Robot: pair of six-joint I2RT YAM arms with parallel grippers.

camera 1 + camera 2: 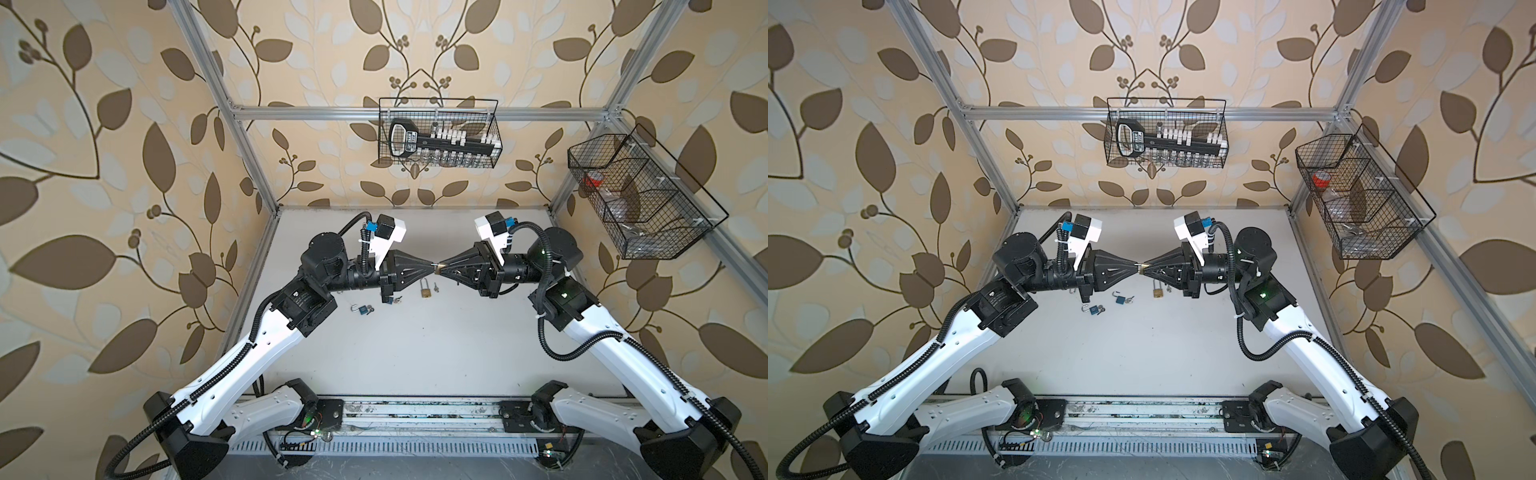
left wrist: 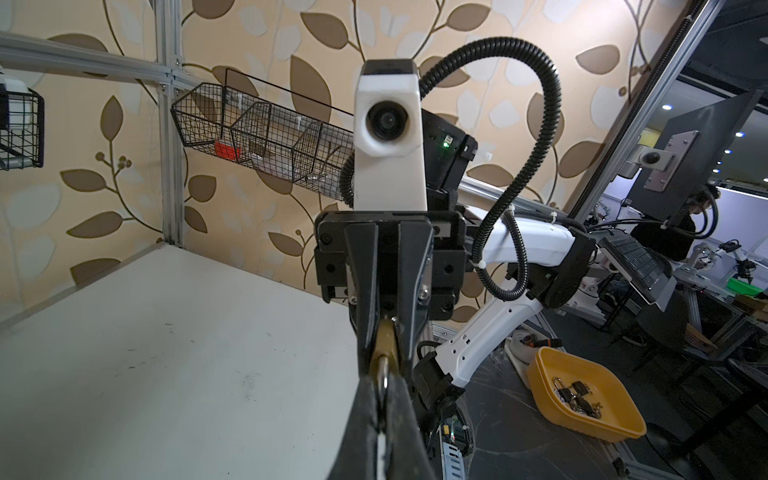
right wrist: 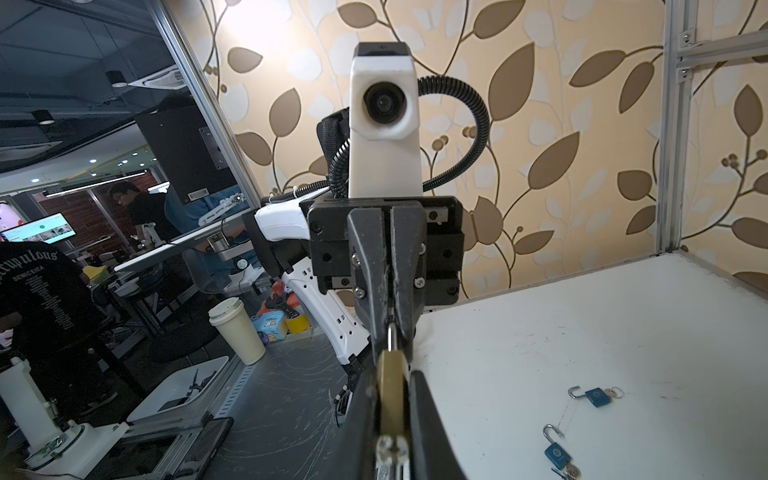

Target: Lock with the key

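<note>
Brass padlock (image 3: 390, 386) mid-air — body clamped in right end effector (image 1: 444, 266), shackle (image 3: 391, 336) pinched by left end effector (image 1: 431, 268).

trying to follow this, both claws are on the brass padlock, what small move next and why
Probably open the right claw to let go of the brass padlock's body, while the left claw keeps hold of the shackle: each claw is shut on one end, tip to tip above the table. Whether it has latched I cannot tell.

The left gripper (image 1: 1135, 264) and right gripper (image 1: 1147, 266) stood tip to tip above the table (image 1: 1142, 353), a small brass padlock (image 1: 1143, 269) pinched between them.
</note>
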